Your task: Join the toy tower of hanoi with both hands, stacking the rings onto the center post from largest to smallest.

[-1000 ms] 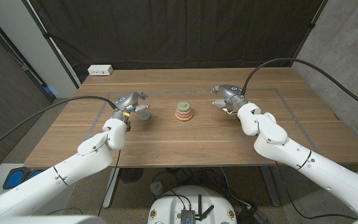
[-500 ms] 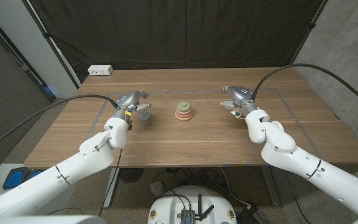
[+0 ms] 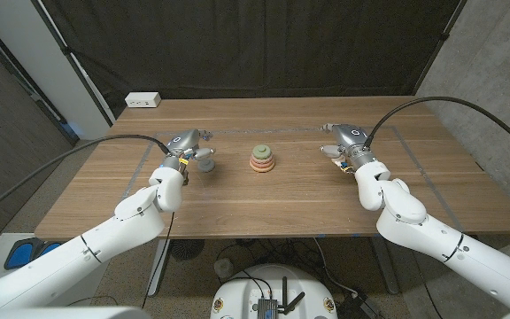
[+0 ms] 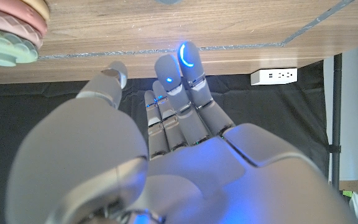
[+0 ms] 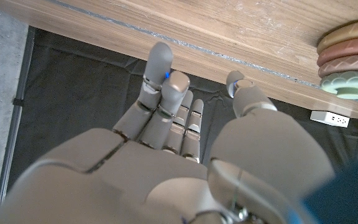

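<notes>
- ring stack (image 3: 261, 159): orange, pink rings, pale green top
- table (image 3: 264, 199): brown wood grain
- both hands, left hand (image 3: 190, 148) & right hand (image 3: 343, 142): grey; arms white
- power strip (image 3: 142, 100): white
- backdrop: black

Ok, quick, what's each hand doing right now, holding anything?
Left hand: open, fingers apart, holding nothing.
Right hand: open, fingers apart, holding nothing.
</notes>
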